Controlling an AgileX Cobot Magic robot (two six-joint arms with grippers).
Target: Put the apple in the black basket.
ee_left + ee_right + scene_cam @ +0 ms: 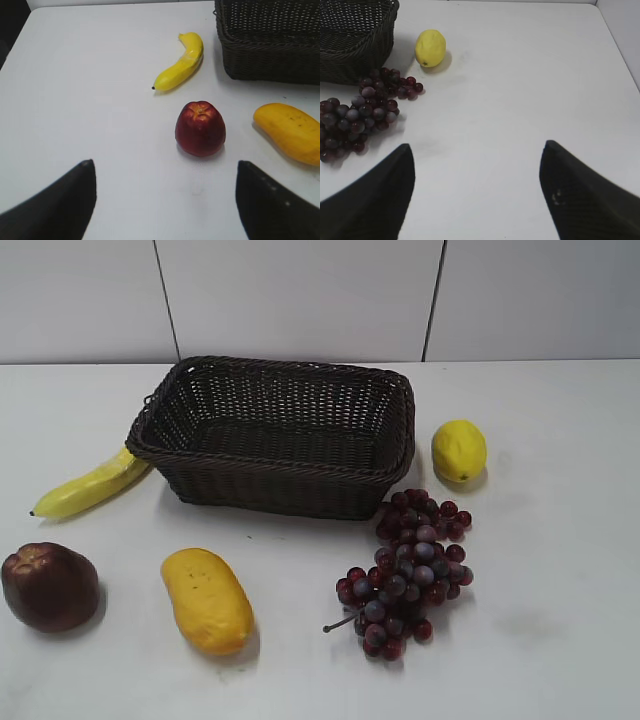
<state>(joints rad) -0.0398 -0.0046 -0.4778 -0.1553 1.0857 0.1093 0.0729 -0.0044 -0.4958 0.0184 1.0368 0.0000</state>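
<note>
The apple [49, 586] is dark red-brown and glossy; it sits on the white table at the front left. In the left wrist view the apple [200, 128] stands upright just ahead of my open, empty left gripper [165, 167], a little right of its centre line. The black basket [272, 433] stands empty at the back middle; its corner shows in the left wrist view [270, 45] and the right wrist view [355, 40]. My right gripper [477, 150] is open and empty over bare table. Neither gripper shows in the exterior view.
A banana [92, 484] lies against the basket's left side. A yellow mango [207, 600] lies between the apple and a bunch of purple-red grapes [410, 572]. A lemon [458, 450] sits right of the basket. A wall runs behind the table.
</note>
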